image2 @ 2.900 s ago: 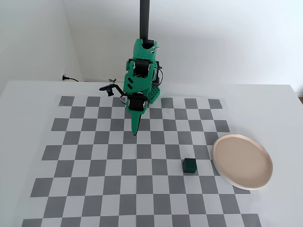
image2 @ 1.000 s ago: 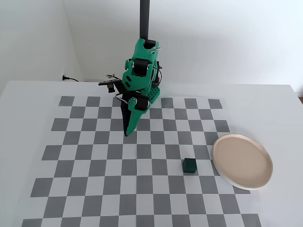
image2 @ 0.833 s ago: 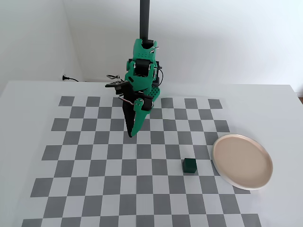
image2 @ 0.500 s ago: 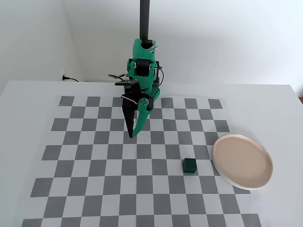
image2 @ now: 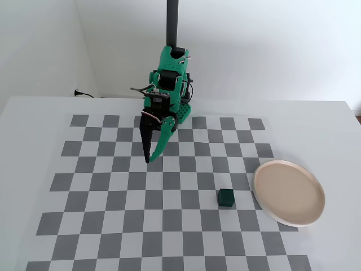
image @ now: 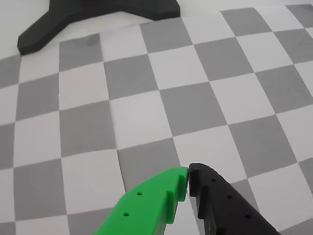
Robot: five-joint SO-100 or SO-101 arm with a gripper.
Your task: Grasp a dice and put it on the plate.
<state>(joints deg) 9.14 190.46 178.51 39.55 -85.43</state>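
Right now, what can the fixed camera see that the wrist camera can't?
Only the fixed view shows the dice, the plate to its right, the whole green arm and the white wall. Only the wrist view shows, up close, the fingertips nearly touching, the green one beside the black one, and a black foot at the top edge. Both show the gripper and the grey-and-white checkerboard; the dice is nowhere near the gripper.
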